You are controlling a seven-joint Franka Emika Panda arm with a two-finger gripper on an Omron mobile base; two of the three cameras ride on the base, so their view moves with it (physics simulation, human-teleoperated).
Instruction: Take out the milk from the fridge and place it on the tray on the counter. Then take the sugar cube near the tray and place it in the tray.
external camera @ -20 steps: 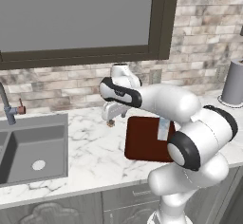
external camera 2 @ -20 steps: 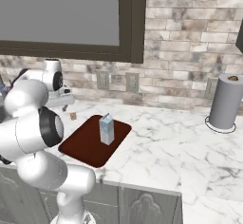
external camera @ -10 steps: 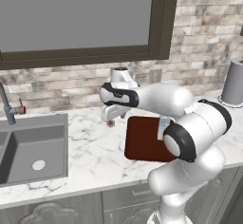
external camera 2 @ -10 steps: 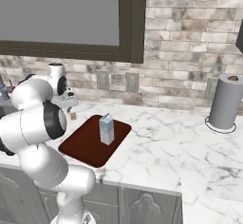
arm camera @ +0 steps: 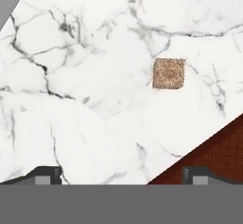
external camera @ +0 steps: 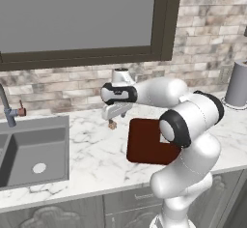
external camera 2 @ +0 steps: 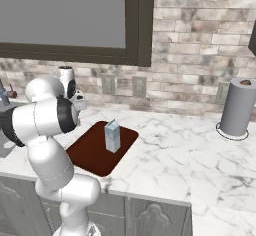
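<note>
The desk [external camera: 87,149] is white marble with grey veins, running along a brick wall over grey panelled cabinets. A grey sink [external camera: 31,152] is sunk into its left end, with a tap [external camera: 9,111] standing at the back edge. Near the middle lies a flat dark red-brown tray [external camera: 144,142] with rounded corners, set a little askew to the desk's front edge. A tiny tan sugar cube [external camera: 112,124] sits on the bare marble just beside the tray's back left corner, apart from it; from above it shows as a speckled square [arm camera: 169,73]. Far to the right, against the wall, a grey paper towel roll [external camera 2: 239,109] stands upright on a round white base.
</note>
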